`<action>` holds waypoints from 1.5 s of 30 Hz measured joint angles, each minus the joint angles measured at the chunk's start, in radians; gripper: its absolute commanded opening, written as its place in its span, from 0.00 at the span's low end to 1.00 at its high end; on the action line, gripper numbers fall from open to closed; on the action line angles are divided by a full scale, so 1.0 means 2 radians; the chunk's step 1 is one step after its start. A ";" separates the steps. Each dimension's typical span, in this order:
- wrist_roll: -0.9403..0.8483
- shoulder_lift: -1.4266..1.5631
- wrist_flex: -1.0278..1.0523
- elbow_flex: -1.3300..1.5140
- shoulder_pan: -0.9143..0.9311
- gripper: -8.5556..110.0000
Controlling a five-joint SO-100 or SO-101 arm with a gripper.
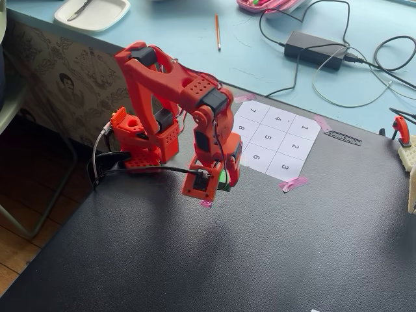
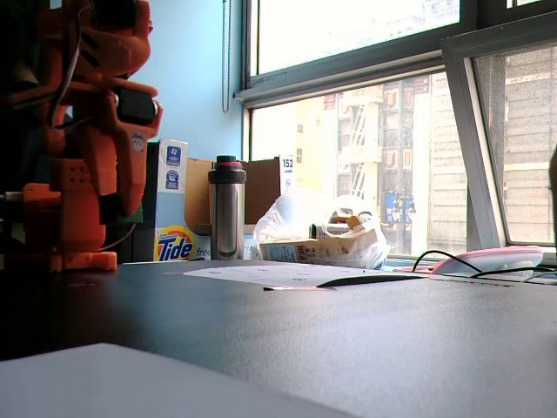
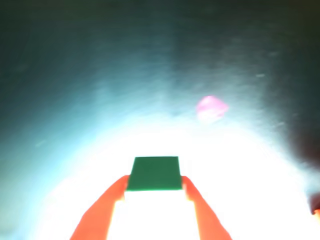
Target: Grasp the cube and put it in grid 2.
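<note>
In the wrist view my two orange fingers close on both sides of the green cube (image 3: 154, 173); my gripper (image 3: 154, 186) is shut on it. In a fixed view the cube (image 1: 223, 177) shows as a green sliver at my gripper (image 1: 220, 184), low over the black mat, left of the numbered paper sheet. Grid 2 (image 1: 294, 147) is a white square on the sheet's right column, between 1 and 3, and lies bare. In another fixed view the orange arm (image 2: 96, 131) stands at far left; the cube is hidden there.
A pink dot (image 3: 211, 107) lies on the mat ahead of the cube, also below the gripper in a fixed view (image 1: 206, 204). Pink tape (image 1: 293, 184) holds the sheet's corners. A black power brick (image 1: 315, 49) with cables lies on the blue table behind. The sheet (image 2: 287, 274) lies flat mid-table.
</note>
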 measured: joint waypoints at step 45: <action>0.100 -0.365 -0.054 -0.321 -0.351 0.07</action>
